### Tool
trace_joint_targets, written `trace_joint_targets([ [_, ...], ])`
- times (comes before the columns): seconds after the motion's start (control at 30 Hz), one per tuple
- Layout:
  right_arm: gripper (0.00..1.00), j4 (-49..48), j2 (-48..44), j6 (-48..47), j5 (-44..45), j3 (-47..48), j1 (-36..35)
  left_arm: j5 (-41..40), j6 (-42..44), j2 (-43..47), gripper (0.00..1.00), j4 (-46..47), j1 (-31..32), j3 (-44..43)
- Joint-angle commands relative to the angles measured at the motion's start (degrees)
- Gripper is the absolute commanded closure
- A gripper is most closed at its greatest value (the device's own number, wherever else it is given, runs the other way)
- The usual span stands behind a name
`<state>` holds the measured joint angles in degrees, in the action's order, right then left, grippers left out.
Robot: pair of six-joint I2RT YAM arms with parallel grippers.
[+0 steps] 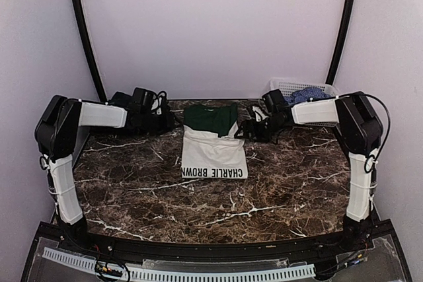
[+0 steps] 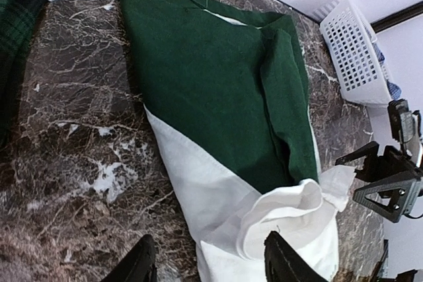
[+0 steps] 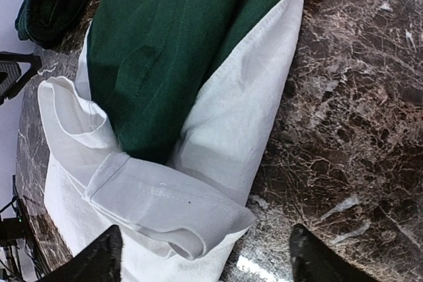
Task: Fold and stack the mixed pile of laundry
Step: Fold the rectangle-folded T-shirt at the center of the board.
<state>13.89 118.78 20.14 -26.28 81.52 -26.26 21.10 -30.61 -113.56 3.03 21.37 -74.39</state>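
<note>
From above, the white-and-green garment lies folded at the back middle of the worktop, with the left gripper and right gripper flanking its green end and a lattice basket holding a blue-check shirt behind the right arm. The left wrist view shows its jaws parted over the white fabric, gripping nothing, with a dark plaid garment off to one side. The right wrist view shows jaws spread wide astride a rolled white fold, empty.
</note>
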Motion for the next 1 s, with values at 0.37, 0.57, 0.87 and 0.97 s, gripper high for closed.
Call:
trace_joint_targets([
  [0.37, 0.18, -7.7, -17.6, 4.1, -15.6, -13.4, -1.6, 9.4, 0.2, 16.3, 0.51, 7.4, 2.9, 12.8],
  [0.57, 0.18, -13.3, -10.7, 7.1, -19.6, -12.4, -4.5, 14.5, -4.0, 11.2, 0.52, 14.2, 5.8, 13.2],
  [0.87, 0.18, -14.3, -0.3, 5.8, -20.3, -6.3, -4.9, 17.3, -5.7, 1.4, 0.54, 17.5, 6.9, 8.5],
  [0.97, 0.18, -14.1, 2.1, 5.8, -19.8, -3.2, -4.6, 17.2, -6.0, -0.2, 0.54, 17.7, 6.9, 7.1],
])
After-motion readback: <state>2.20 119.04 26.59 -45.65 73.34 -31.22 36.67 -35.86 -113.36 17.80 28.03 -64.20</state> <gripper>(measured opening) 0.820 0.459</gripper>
